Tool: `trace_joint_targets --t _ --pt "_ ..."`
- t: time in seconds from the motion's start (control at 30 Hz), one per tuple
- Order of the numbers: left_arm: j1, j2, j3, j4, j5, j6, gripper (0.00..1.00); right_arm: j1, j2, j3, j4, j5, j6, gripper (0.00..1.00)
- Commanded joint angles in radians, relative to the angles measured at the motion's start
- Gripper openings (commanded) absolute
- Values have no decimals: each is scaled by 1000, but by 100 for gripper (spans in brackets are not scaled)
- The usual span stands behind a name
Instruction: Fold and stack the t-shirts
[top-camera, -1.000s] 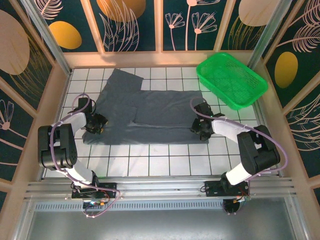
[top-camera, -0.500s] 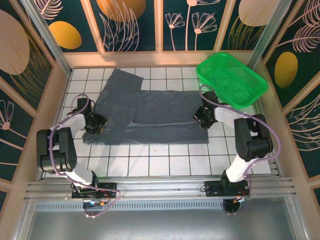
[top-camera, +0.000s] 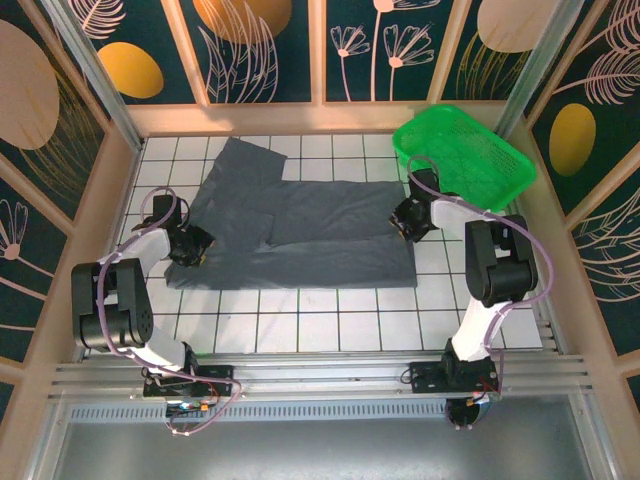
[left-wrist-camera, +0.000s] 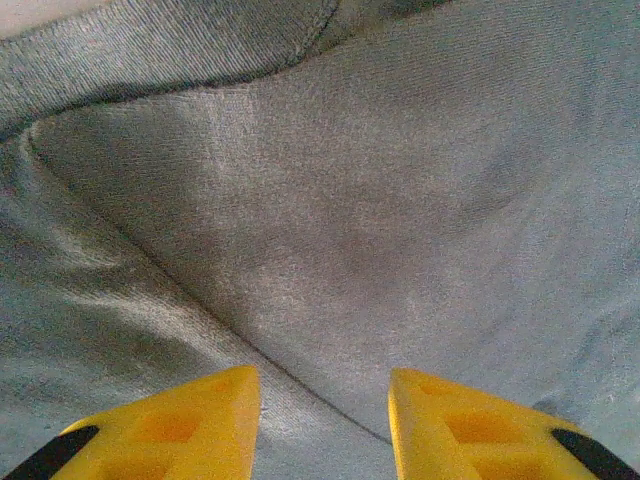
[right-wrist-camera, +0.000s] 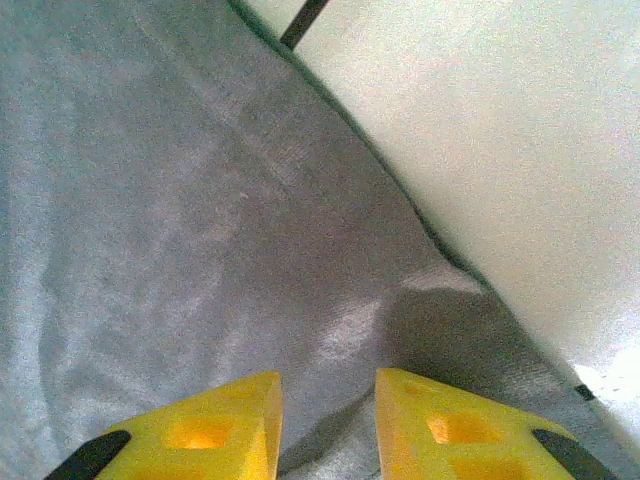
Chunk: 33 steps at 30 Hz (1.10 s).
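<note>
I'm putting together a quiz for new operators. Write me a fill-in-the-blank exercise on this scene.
1. The mesh basket in the far right corner is ____ in colour.
2. The left claw sits on the ____ side of the grey t-shirt.
3. The right claw sits at the shirt's edge nearest the ____.
4. The table is covered in white ____.
Missing words: green; left; basket; tiles.

Top camera looks down from the near side; wrist cameras press close over the t-shirt (top-camera: 320, 225), seen by all.
</note>
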Motion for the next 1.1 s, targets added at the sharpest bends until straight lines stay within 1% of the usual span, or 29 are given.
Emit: trace_joint_targets --t 0.0,0.1,0.2,0.27,0.37,0.53,0.67,0.87,1.07 --pt "5 -17 20 -31 5 22 39 21 -87 -24 -31 76 -17 28" --pt "5 6 36 -38 -16 34 38 68 -166 -96 -39 97 -44 25" --pt "7 50 51 -46 -41 37 38 126 -192 -156 -65 98 -46 22" --pt "7 81 56 -48 -56 32 36 149 -196 -204 -67 106 -38 21" --pt "7 113 49 -45 -67 14 35 154 -181 -269 -51 68 -21 21" --pt "8 124 7 -76 -106 -14 35 171 -139 -310 -101 38 -28 21" --pt "29 79 -60 -128 -161 -22 31 190 -162 -360 -161 10 -38 24" --pt "105 -35 -185 -140 -186 -55 31 197 -228 -466 -205 -25 -28 26" --pt "120 -99 -228 -187 -216 -74 30 213 -273 -485 -258 -59 -25 27"
